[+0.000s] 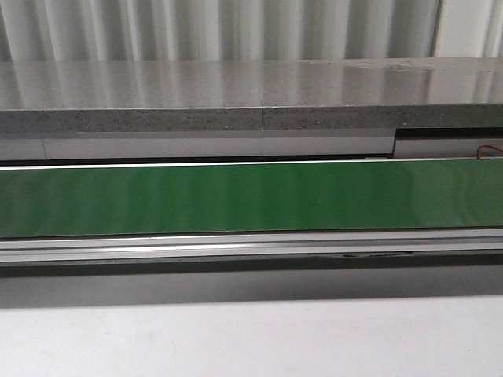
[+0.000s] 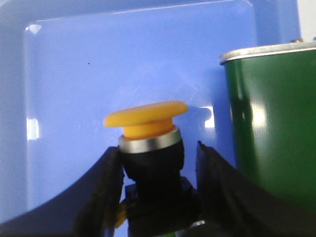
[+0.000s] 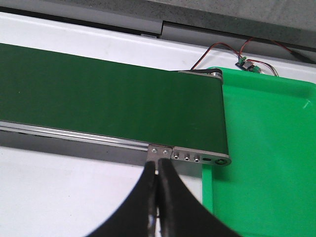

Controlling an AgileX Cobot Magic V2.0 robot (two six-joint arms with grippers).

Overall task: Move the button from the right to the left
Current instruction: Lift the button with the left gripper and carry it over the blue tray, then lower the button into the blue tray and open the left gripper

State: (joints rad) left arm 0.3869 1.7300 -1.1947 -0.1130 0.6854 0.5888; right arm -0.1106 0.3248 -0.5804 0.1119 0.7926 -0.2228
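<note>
The button (image 2: 146,114) has a round yellow-orange cap, a silver ring and a dark body. It sits between the fingers of my left gripper (image 2: 157,150), which is shut on its body, over the floor of a blue tray (image 2: 74,74). Its contact block is mostly hidden between the fingers. My right gripper (image 3: 159,165) is shut and empty, over the white table just in front of the conveyor's end. Neither gripper nor the button shows in the front view.
A green conveyor belt (image 1: 251,196) runs across the table, also seen in the right wrist view (image 3: 98,94). Its left end (image 2: 271,123) stands beside the blue tray. A green tray (image 3: 266,148) lies at its right end, with wires and a small board (image 3: 247,61) behind.
</note>
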